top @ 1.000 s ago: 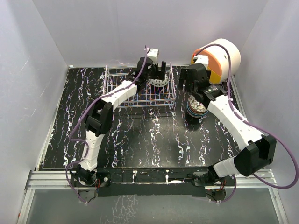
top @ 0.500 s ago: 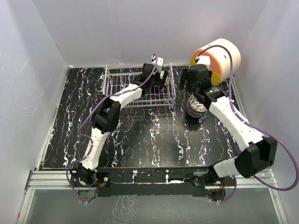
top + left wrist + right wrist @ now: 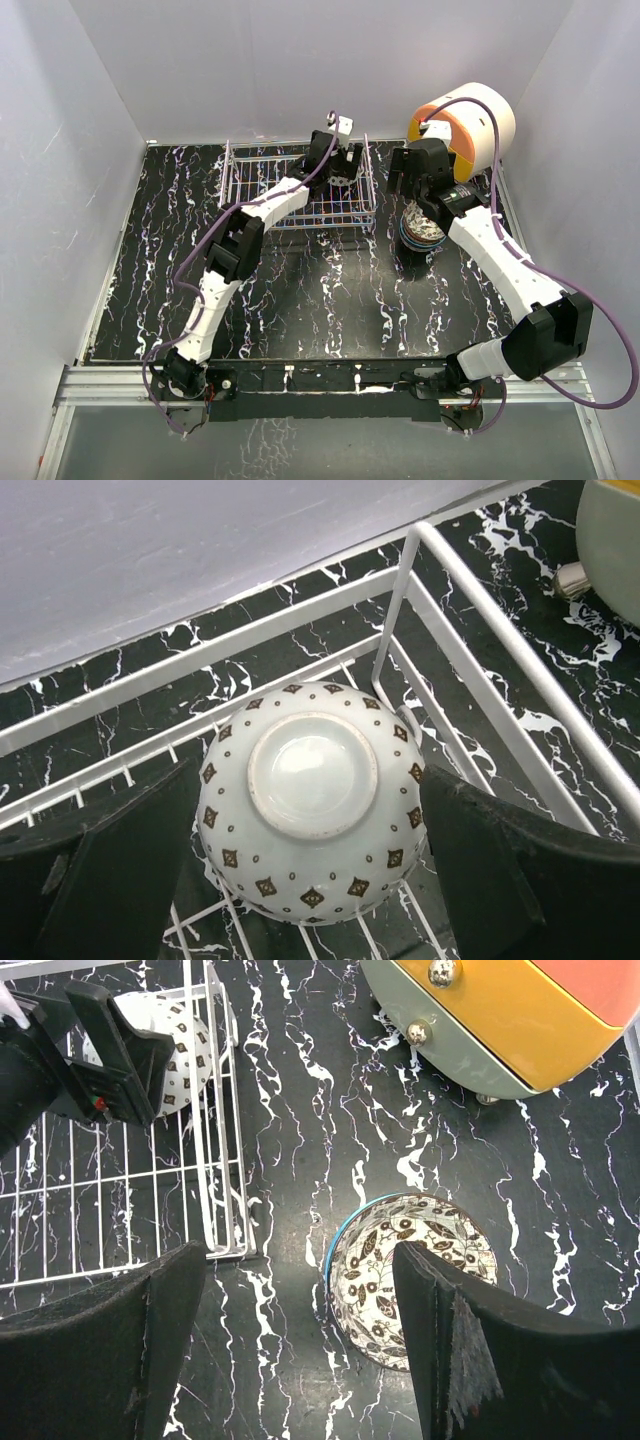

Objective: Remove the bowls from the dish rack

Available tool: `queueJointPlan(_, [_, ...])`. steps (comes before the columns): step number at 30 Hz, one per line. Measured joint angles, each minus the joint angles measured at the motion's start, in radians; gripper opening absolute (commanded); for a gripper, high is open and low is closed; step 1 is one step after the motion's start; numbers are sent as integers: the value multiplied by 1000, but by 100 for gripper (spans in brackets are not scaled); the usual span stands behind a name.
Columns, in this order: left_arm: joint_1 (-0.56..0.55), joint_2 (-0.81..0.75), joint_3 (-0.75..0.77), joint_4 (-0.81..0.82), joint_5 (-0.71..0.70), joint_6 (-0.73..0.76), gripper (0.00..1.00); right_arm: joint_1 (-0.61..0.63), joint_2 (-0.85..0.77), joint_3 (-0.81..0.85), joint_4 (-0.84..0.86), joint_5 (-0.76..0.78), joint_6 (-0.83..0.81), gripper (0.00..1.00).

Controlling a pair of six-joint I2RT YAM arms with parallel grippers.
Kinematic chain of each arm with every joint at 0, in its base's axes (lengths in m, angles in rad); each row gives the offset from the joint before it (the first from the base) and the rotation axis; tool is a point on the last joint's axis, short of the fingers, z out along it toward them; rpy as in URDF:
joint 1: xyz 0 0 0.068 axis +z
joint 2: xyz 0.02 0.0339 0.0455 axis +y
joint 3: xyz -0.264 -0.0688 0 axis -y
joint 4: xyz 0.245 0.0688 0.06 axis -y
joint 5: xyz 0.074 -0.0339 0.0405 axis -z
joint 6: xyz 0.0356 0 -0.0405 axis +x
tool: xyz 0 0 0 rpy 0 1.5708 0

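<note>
Straddling the one bowl seen in the rack: left gripper [image 3: 312, 825] spread wide, dark fingers [image 3: 120, 870] at the bowl's 9 and 3 o'clock, apparently not yet pressing it.

- Small round white ceramic bowl with brown diamond dots [image 3: 313, 800] lies upside down, pale foot ring up, in the 2 o'clock corner of the rectangular silvery wire dish rack [image 3: 262, 190], close to the corner post. No other bowl shows in the rack.
- Rack stands on the black marbled table [image 3: 300, 290], around 11 o'clock from its centre.
- Stack of patterned bowls [image 3: 410, 1260] stands mouth-up on the table at the rack's 3 o'clock, just outside its rail. Count unclear.
- Right gripper [image 3: 300, 1345] hangs over the stack, jaws wide, holding nothing.
- Big white cylinder with orange-yellow face [image 3: 470, 120] lies at the stack's 1 o'clock.

Judgement: final pickup in hand. The next move calls for closing on the bowl's sides, then lifting straight up to clear the corner post and rail before carrying it toward 3 o'clock. The glazed, rounded wall could slip.
</note>
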Motion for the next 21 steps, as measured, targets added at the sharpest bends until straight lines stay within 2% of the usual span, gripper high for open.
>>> queueJointPlan(8, [0, 27, 19, 5, -1, -20, 75, -7, 1, 0, 0, 0, -14, 75])
queueJointPlan(11, [0, 27, 19, 3, -2, -27, 60, -7, 6, 0, 1, 0, -15, 75])
queueJointPlan(17, [0, 27, 21, 23, -3, -35, 39, -7, 12, -3, 1, -4, -16, 74])
queueJointPlan(21, [0, 27, 18, 30, -5, -32, 32, -7, 13, -10, 4, -13, -16, 74])
